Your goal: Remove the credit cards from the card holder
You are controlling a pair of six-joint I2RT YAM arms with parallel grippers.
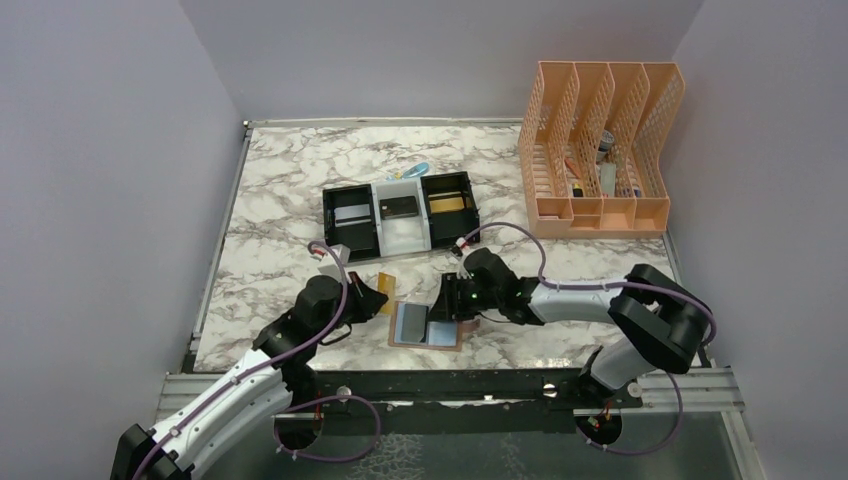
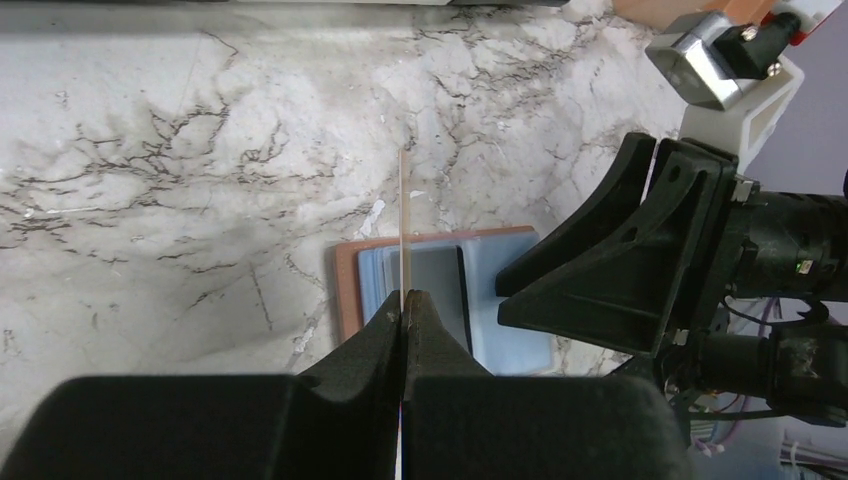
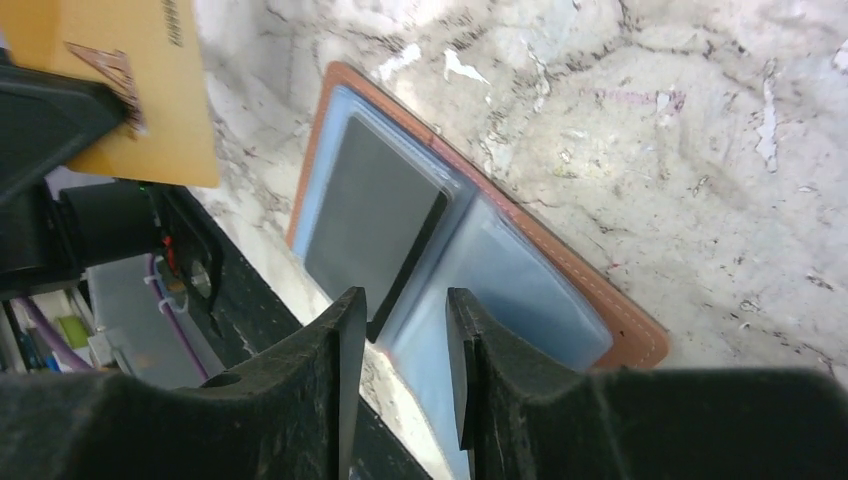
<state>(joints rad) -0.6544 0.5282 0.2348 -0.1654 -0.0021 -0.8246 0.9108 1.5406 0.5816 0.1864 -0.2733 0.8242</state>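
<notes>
The tan-brown card holder [image 1: 425, 326] lies open on the marble near the front edge, its pale blue pockets facing up. A dark grey card [image 3: 375, 215] sits in its left pocket. My left gripper [image 1: 372, 300] is shut on a gold-orange card [image 1: 386, 293] and holds it clear of the holder, just to its left. The left wrist view shows this card edge-on [image 2: 402, 225] above the holder [image 2: 450, 290]. My right gripper [image 3: 405, 310] is open, its jaws a small gap apart over the holder's edge [image 3: 520, 280]. The gold-orange card [image 3: 150, 90] shows at top left there.
A black-and-white three-compartment tray [image 1: 472, 212] stands behind the holder, with a silvery card [image 1: 350, 213], a dark card [image 1: 400, 207] and a gold card [image 1: 447, 204] in it. An orange file rack [image 1: 600, 150] stands at the back right. The table's front rail runs just below the holder.
</notes>
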